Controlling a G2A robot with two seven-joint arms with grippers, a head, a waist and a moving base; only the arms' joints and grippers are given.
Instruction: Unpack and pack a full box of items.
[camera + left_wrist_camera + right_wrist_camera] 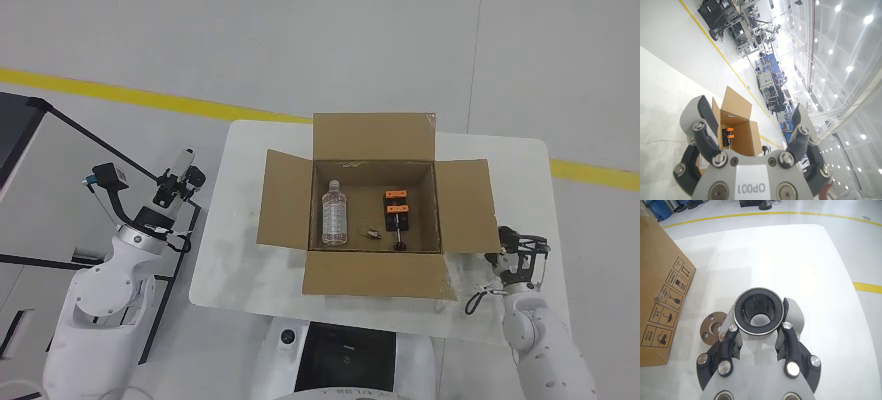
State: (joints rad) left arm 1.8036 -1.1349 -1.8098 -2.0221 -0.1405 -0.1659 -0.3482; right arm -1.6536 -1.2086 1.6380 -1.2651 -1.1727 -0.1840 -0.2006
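Beside the box, the right tool is squeezing a round black tube over the desk, risking it slipping out and rolling off, while the left tool is hanging open.

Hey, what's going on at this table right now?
A two-armed robot is working through an open cardboard box of parts on a white table. Its right gripper has its fingers shut on a metal linear bearing, held over the table beside the box, near a brown flange disc lying on the tabletop. A plastic bottle, an orange-and-black clamp and a small item lie inside the box. The left gripper is open and empty, off beside the table.
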